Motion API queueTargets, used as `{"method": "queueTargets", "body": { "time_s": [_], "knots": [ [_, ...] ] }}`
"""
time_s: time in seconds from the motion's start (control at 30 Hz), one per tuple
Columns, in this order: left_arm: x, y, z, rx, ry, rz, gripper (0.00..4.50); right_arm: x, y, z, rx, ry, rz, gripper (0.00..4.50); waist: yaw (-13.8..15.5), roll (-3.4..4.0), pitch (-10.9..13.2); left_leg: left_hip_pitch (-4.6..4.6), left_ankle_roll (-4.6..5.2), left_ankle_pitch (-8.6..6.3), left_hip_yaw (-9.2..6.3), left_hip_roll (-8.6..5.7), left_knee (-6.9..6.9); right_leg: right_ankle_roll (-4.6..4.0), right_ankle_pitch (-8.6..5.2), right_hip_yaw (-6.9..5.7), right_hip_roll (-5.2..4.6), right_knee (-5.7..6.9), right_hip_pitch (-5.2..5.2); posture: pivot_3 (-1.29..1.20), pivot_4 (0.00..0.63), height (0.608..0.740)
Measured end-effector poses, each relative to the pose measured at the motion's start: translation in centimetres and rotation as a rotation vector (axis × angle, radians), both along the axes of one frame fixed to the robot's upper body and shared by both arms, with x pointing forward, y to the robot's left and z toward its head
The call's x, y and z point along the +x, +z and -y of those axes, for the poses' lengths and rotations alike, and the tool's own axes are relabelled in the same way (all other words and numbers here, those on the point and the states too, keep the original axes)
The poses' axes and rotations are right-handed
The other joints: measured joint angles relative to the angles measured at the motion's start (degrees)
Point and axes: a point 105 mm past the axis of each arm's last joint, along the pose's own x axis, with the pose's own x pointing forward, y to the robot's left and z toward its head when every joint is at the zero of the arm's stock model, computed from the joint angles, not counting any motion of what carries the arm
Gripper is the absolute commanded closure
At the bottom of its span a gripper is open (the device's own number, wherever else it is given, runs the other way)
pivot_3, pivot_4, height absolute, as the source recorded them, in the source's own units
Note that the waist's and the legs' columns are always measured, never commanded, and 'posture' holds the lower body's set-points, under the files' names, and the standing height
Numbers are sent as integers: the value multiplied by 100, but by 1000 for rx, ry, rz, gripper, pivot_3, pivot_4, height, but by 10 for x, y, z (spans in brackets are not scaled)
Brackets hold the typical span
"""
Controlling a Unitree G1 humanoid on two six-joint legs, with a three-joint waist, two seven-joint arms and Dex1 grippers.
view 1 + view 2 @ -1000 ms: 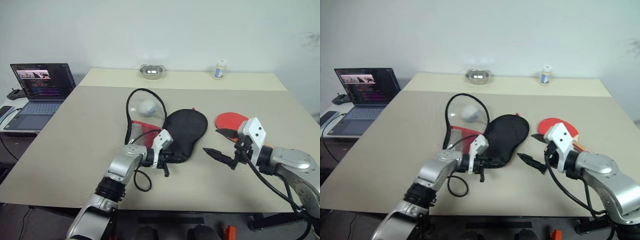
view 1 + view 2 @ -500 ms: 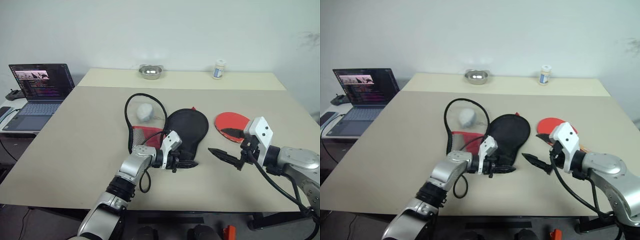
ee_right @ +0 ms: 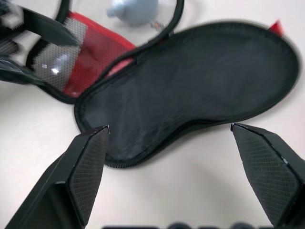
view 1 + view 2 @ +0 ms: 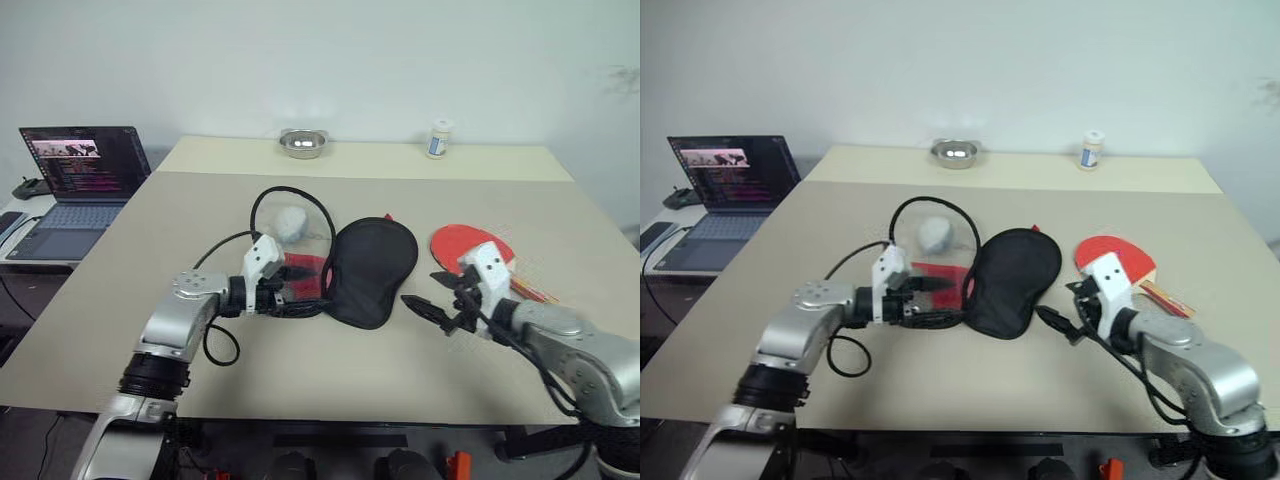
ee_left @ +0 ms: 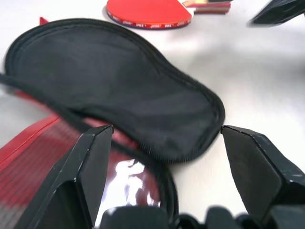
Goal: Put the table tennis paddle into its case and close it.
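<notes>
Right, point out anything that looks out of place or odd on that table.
Nothing is spilled or broken. The case lies unzipped and splayed flat, black half to the right, red mesh half to the left. The paddle lies outside it, right of the black half. A steel bowl and small jar stand upright at the far edge.

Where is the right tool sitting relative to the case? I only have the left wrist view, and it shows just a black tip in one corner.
Observer: The right tool hovers open beside the narrow end of the case, apart from it, on the side where the table tennis paddle lies.
Operator: Is anything in the case's far half?
Observer: Yes, a white rounded thing lies inside the looped zipper edging beyond the red part.
Operator: Anything else nearby?
Observer: A steel bowl and a small white bottle stand at the far edge of the table, well away from the case.
</notes>
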Motion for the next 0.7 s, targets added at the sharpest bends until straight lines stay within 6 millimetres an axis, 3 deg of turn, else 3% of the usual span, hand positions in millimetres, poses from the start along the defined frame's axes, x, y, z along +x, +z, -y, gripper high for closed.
{"method": "queueTargets", "body": {
  "time_s": [0.23, 0.37, 0.5, 0.6, 0.7],
  "knots": [
    [0, 4, 3, -25, 2, 18, 572, 18, -31, -30, -13, -8, -86, 0, 7, 0, 0, -6, 0, 0, 2, -2, 0, 0, 1, 0, -2, -4, -2, 0, 150, 740],
    [1, 9, 10, -40, 13, 46, 572, 24, -47, -28, -62, -28, -122, 0, -4, 0, 0, -6, 0, 0, 3, 0, 0, -1, 1, 1, -2, -1, -3, 0, 150, 740],
    [3, 9, 10, -42, 29, 42, 572, 28, -47, -29, -71, -35, -118, 0, -6, 0, 0, -2, 0, 0, 1, 8, 0, -1, 1, 0, 5, 3, -4, 0, 150, 740],
    [3, 9, 10, -42, 33, 43, 523, 28, -45, -38, -49, -15, -115, 629, -9, 0, 0, -2, 0, 0, 2, 9, -1, -1, 1, 0, 6, 3, -5, 0, 150, 740],
    [3, 9, 10, -42, 33, 42, 523, 27, -44, -48, -39, 13, -112, 1689, -11, 1, 0, -3, 0, 0, 2, 7, -1, -1, 1, 1, 5, 2, -5, 0, 150, 740]
  ]
}}
